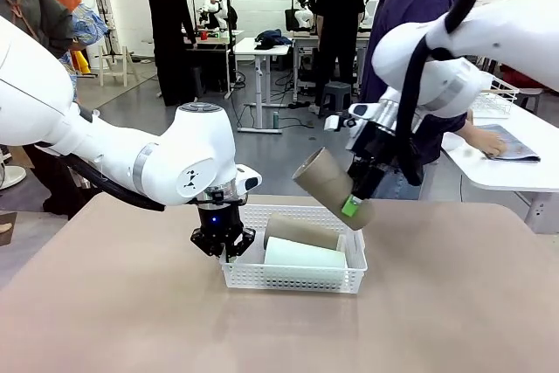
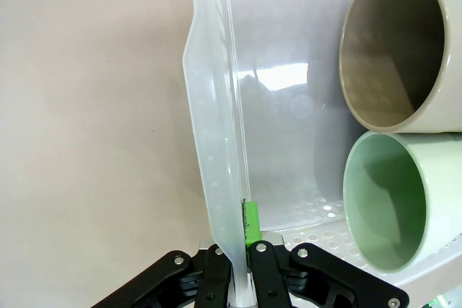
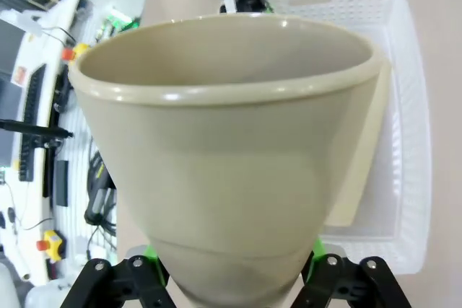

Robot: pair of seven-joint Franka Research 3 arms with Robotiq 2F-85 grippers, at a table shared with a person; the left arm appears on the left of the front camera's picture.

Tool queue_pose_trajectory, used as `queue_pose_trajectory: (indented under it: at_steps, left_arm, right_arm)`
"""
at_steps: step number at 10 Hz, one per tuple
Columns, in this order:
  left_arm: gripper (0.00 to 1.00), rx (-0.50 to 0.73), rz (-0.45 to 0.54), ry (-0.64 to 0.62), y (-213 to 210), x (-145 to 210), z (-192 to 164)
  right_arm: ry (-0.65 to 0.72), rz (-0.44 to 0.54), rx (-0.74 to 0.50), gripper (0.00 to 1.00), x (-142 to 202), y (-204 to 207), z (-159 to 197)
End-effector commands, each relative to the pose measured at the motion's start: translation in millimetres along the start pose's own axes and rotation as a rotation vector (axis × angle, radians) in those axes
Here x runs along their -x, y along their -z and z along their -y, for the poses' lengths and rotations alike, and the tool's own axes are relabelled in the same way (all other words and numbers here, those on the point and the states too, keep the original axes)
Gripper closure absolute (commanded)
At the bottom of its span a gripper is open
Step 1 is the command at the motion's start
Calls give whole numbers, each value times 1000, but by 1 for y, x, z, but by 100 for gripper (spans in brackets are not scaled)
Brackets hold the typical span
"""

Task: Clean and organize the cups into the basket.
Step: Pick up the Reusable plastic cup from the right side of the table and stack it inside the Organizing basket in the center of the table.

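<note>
While aloft, tan tapered matte cup (image 1: pixel 327 184)

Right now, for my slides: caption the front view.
Left jaws clamp the basket wall; right jaws hold a tan cup tilted above it.

We count three cups in all: one tan cup (image 1: pixel 330 186), a second tan cup (image 1: pixel 301 231) and one pale green cup (image 1: pixel 304 256). At the work area we see one basket (image 1: pixel 293 279), one table (image 1: pixel 131 321) and two robot arms, a left arm (image 1: pixel 131 159) and a right arm (image 1: pixel 472 50).
</note>
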State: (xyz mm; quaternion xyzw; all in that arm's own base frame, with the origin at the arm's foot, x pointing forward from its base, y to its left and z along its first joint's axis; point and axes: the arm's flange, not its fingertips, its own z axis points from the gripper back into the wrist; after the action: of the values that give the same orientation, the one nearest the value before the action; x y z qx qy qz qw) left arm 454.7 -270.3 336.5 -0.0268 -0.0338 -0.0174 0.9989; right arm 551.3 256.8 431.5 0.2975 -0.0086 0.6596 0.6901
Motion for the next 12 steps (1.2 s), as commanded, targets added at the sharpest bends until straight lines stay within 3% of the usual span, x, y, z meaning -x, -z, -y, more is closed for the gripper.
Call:
queue_pose_trajectory:
  at_steps: [1, 6, 12]
  left_arm:
    - [100, -2, 0, 3, 0, 1, 1]
    - [100, -2, 0, 3, 0, 1, 1]
    - [100, -2, 0, 3, 0, 1, 1]
  right_arm:
    - [46, -107, -11, 20, -32, -2, 18]
    - [34, -282, 190, 20, -52, 46, 34]
    - [-22, -334, 302, 20, -53, 69, 22]
